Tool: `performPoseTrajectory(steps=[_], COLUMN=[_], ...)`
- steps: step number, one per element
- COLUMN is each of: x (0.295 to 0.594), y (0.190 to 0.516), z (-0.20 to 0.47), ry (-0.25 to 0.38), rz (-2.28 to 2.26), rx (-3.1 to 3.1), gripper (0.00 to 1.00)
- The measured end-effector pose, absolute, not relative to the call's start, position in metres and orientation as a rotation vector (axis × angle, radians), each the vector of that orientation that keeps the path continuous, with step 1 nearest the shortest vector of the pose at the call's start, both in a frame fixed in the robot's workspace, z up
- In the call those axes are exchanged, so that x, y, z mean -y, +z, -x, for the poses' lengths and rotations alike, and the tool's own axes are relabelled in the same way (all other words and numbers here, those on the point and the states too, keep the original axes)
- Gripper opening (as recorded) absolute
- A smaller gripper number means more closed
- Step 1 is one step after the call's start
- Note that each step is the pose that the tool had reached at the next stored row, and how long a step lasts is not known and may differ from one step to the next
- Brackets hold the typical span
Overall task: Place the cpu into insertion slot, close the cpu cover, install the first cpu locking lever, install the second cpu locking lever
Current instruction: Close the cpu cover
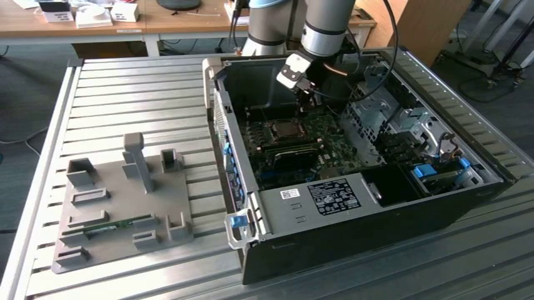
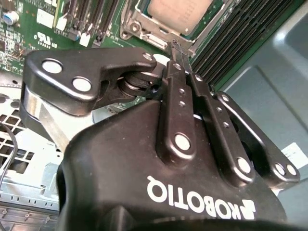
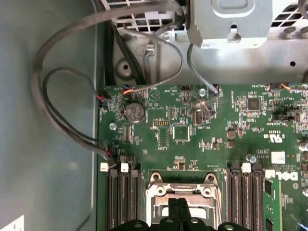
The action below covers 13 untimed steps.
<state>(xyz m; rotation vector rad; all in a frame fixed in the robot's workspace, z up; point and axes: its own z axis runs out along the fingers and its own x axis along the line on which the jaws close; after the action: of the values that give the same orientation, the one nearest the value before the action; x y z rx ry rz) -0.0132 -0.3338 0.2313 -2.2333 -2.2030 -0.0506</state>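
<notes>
The cpu [image 2: 179,13] lies pale and flat in the insertion slot [image 1: 289,129] on the green board inside the open computer case. The silver cpu cover [image 2: 137,21] lies down around the chip's edges, and its frame [image 3: 180,191] appears in the first wrist view too. My gripper [image 2: 174,47] is shut, fingertips pressed together, just off one corner of the socket frame. Nothing shows between the fingers [image 3: 179,208]. In the exterior view the gripper [image 1: 316,103] hangs inside the case, just above and behind the socket. The locking levers cannot be made out.
Long black memory slots [image 3: 122,199] flank the socket on both sides. Loose cables [image 3: 57,106] run along the case wall. A metal drive cage [image 1: 392,119] fills the exterior view's right of the case. A grey fixture plate [image 1: 117,206] sits on the slatted table [image 1: 125,87].
</notes>
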Motion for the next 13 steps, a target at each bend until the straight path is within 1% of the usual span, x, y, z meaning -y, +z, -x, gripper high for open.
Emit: performPoseTrajectory(steps=[13], x=[0.3338], y=[0.2305], z=[0.0196], ry=[-0.053], rz=[2.234], rx=[2.204], gripper=[0.11])
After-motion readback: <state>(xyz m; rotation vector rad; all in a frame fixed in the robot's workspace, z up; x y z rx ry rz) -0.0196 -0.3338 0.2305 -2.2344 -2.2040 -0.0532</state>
